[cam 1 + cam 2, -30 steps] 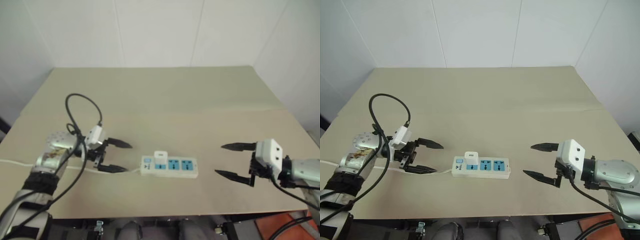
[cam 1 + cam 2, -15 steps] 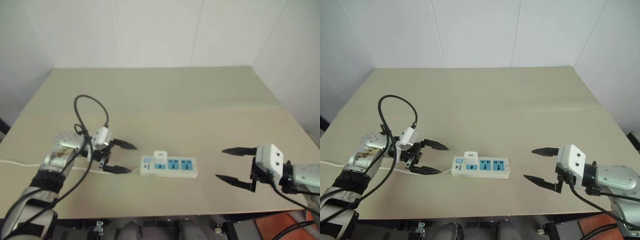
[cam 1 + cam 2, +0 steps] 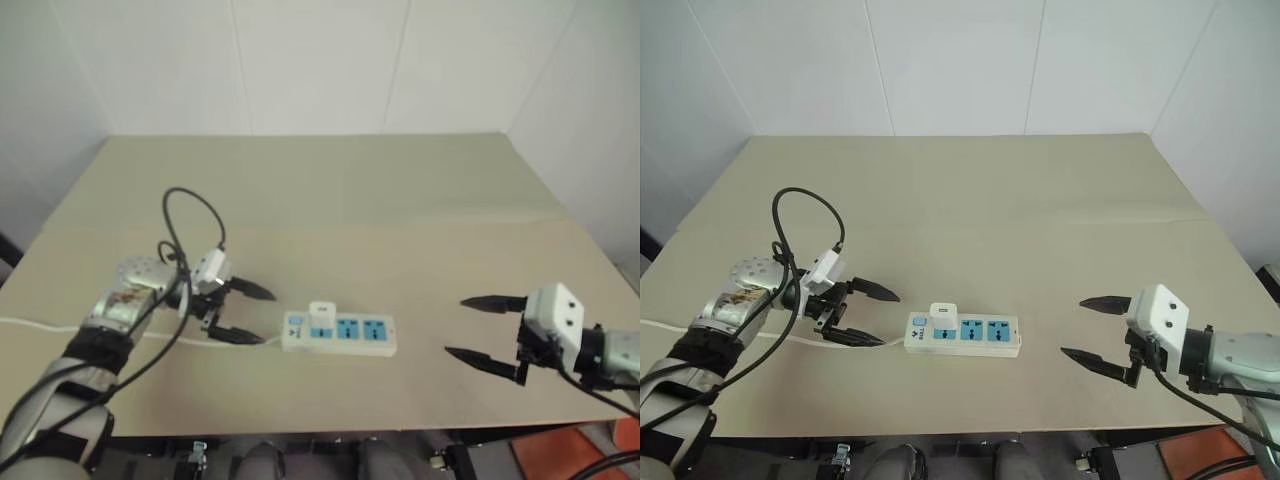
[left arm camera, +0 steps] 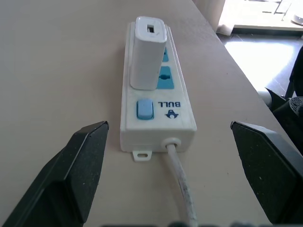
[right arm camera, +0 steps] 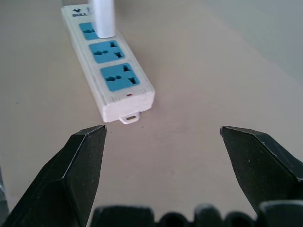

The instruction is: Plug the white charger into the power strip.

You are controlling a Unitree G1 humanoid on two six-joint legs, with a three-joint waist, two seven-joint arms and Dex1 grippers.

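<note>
The white power strip lies flat near the table's front edge. The white charger stands upright in the leftmost blue socket, beside the switch. Its two other blue sockets are bare. My left gripper is open just left of the strip's cable end, pointing at it, with nothing between its fingers. Well to the right of the strip, my right gripper hangs open and empty, pointing toward the strip's free end.
The strip's white cable trails left across the beige table to its left edge. A black cable loops up above my left wrist. White walls stand behind the table.
My left gripper has crept a little to the right, closer to the strip's cable end. My right gripper has drawn back to the right, away from the strip. The charger and strip stay put.
</note>
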